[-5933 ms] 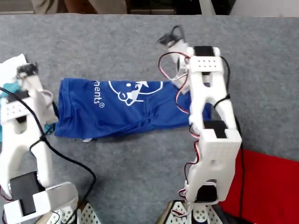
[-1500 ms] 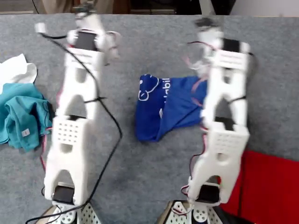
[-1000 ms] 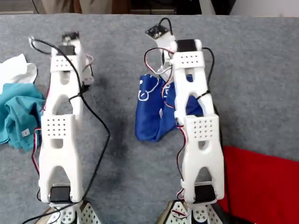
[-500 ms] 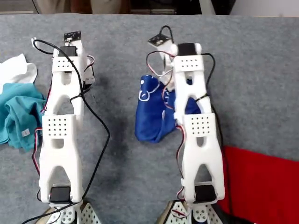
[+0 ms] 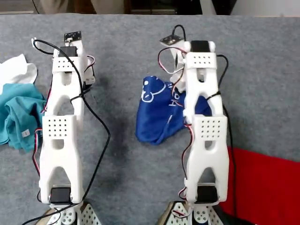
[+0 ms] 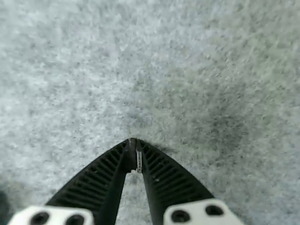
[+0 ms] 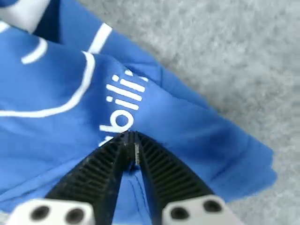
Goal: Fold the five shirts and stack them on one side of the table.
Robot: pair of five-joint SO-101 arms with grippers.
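Red at the near right corner: logging a red shirt (image 5: 269,187) lying flat on the grey bench (image 5: 262,70), just beside the right arm's base. Moving outward, finding the blue shirt (image 5: 154,117) mid-bench, folded over into a compact, slightly uneven bundle, one side hidden under the right arm. Recording the right gripper (image 7: 131,140) closed, tips meeting on the blue cloth just below the white print; unable to tell whether pinching any fabric. Noting, well apart at the left edge, a crumpled teal shirt (image 5: 18,115) touching a white shirt (image 5: 16,70) beyond it, neither folded. Farther out, recording the left gripper (image 6: 132,152) closed on nothing, tips at or just above bare felt.

Flagging hazards:
- Dragging with closed tips, likely bunching the folded shirt up instead of flattening it.
- Lifting on a thin pinch, risking a slip and a collapsed fold.
- Pulling toward the near right, risking overlap with the red shirt.
- Travelling with left gripper tips low on the felt, risking a snag.

Judging the task far from complete.
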